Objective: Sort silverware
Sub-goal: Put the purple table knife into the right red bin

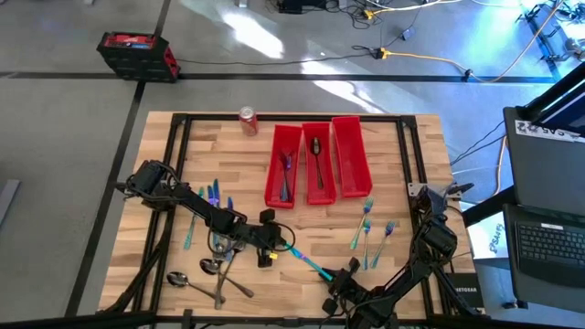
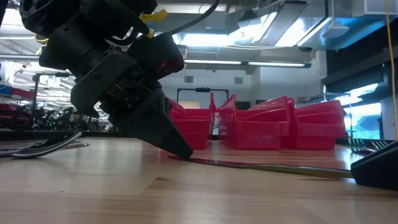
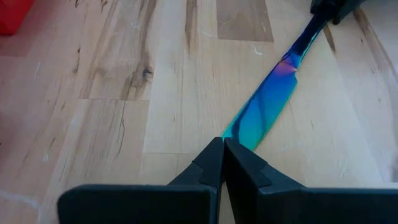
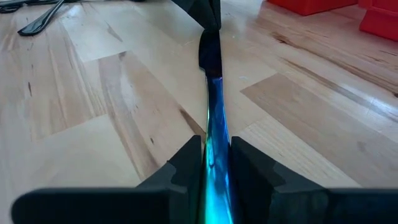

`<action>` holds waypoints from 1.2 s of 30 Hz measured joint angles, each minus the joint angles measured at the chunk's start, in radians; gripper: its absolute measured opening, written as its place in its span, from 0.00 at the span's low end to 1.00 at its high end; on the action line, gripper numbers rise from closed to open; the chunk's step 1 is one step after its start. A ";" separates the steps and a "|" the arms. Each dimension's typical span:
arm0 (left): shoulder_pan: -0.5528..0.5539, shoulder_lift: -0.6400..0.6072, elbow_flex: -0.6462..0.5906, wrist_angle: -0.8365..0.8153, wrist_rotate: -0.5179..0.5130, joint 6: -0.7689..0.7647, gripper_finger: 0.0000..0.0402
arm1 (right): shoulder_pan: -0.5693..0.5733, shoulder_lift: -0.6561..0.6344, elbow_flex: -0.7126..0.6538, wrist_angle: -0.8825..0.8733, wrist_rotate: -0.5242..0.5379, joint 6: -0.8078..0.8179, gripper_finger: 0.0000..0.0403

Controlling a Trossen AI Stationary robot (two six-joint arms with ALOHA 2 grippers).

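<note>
Right claw (image 4: 214, 165) clamps knife (image 4: 213, 112) handle | left claw (image 3: 222, 163) closed at blade tip | mid-table

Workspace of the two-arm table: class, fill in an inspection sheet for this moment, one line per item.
Surface: wooden table, black frame around it.
Job's things: iridescent knife flat between both arms; forks right; spoons front left; some pieces in red bins.
Clutter: red soda can at the far edge.
Grippers: left end effector shut, at the knife's tip; right end effector shut on the knife's handle.
Cables: yellow cable on the floor.
Surroundings: laptop right.
</note>
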 joint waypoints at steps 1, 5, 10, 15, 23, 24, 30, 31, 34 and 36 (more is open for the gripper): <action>0.000 0.000 0.000 0.000 0.000 -0.005 0.00 | 0.000 0.000 0.000 0.000 0.000 0.000 0.15; 0.000 0.000 0.000 0.001 0.001 -0.016 0.00 | 0.000 0.000 0.000 0.000 0.000 0.000 0.15; -0.001 0.000 0.000 0.002 0.003 -0.016 0.00 | 0.000 0.000 0.000 0.000 0.000 0.000 0.15; -0.001 -0.002 0.000 0.005 0.004 -0.037 0.00 | 0.000 0.000 0.000 0.000 0.000 -0.001 0.15; -0.001 -0.072 -0.002 0.057 -0.004 0.017 0.00 | 0.000 0.000 0.000 -0.002 0.001 -0.007 0.15; -0.001 -0.080 -0.001 0.060 -0.005 0.029 0.00 | 0.000 0.000 0.000 -0.002 0.000 -0.007 0.15; -0.008 -0.152 -0.001 0.078 -0.006 0.089 0.00 | 0.000 0.000 0.000 -0.002 0.000 -0.006 0.15; -0.011 -0.168 -0.001 0.078 -0.008 0.094 0.00 | 0.000 0.000 0.000 -0.002 0.001 -0.006 0.15; -0.018 -0.216 -0.001 0.076 -0.008 0.121 0.00 | 0.000 0.000 0.000 -0.002 0.001 -0.004 0.15; -0.019 -0.244 -0.001 0.077 -0.008 0.143 0.00 | 0.000 0.000 0.000 -0.002 0.001 -0.004 0.15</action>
